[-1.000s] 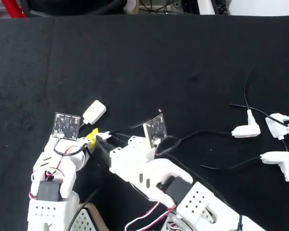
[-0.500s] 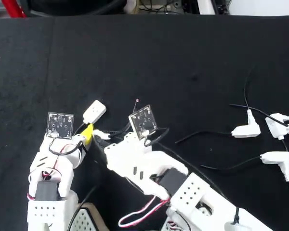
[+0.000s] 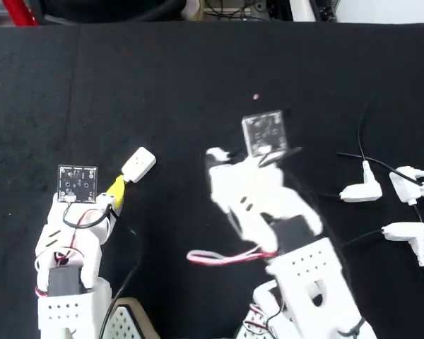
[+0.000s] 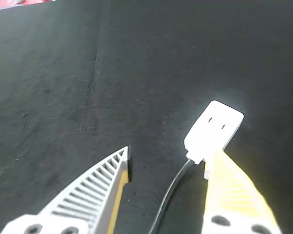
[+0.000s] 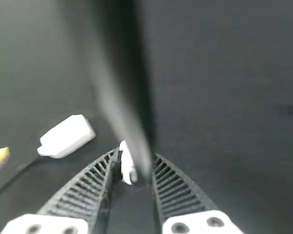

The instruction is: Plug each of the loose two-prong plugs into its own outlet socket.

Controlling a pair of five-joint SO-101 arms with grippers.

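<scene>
The step in hand was judged to be the drawing of one plug away from the outlet socket. The right gripper had its fingers drawn close and pinching that small white plug, with its dark cable running up between them; how the prongs lay could not be told. The socket lay flat on the black table, its two slots uppermost and its own black lead trailing from the rear. The left gripper stood with fingers part open, the yellow finger just touching the socket's rear by the lead and the other finger well apart from it, so the socket was not clamped. In the high view the held plug stood well apart from the socket. The next move was judged to call for the left gripper to steady the socket body, and for the right to bring the prongs square over the slots before pressing in. Four further white connectors lay near the table's right edge, untouched. No brand, label or writing could be read on any item.
</scene>
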